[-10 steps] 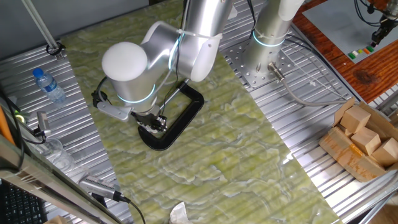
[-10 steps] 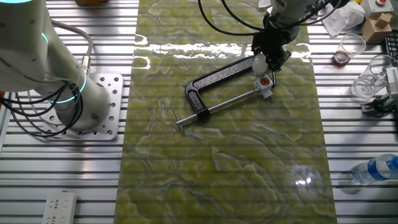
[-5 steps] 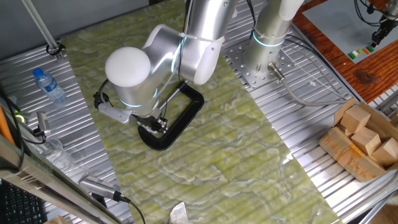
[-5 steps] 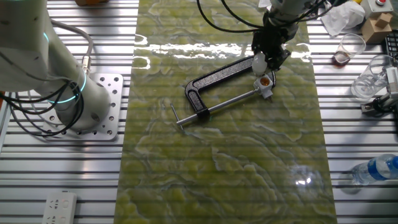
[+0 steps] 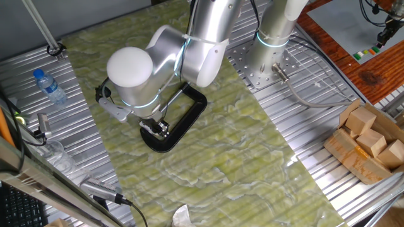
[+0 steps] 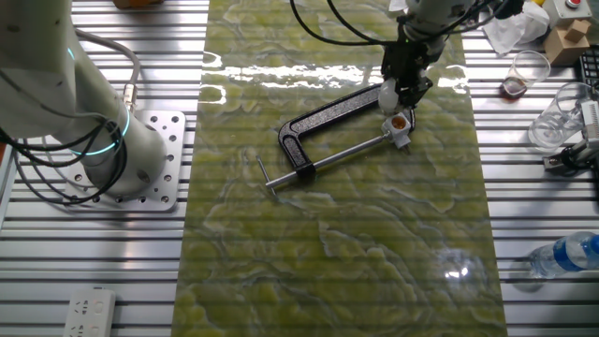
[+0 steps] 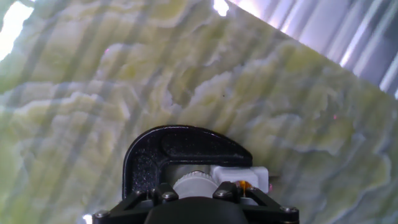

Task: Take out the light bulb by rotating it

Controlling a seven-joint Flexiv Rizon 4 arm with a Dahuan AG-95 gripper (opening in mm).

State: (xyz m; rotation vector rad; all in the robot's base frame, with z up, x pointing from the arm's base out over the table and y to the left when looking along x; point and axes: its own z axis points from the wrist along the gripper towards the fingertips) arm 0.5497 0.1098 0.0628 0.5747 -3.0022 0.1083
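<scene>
Bulb [image 6: 387, 95] sits at the end of the black clamp [image 6: 329, 114] on the green marbled surface [image 6: 337, 243], beside a white socket block [image 6: 401, 130] with an orange spot. My claw [image 6: 393, 94] is down over the bulb; I cannot tell whether its fingers grip it. A water bottle [image 5: 49, 86] lies well apart.

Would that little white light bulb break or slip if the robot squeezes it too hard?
Probably fragile: the light bulb looks small and thin. Its rounded, smooth surface could slip in the gripper. The heavy-looking black clamp likely keeps its holder steady.
</scene>
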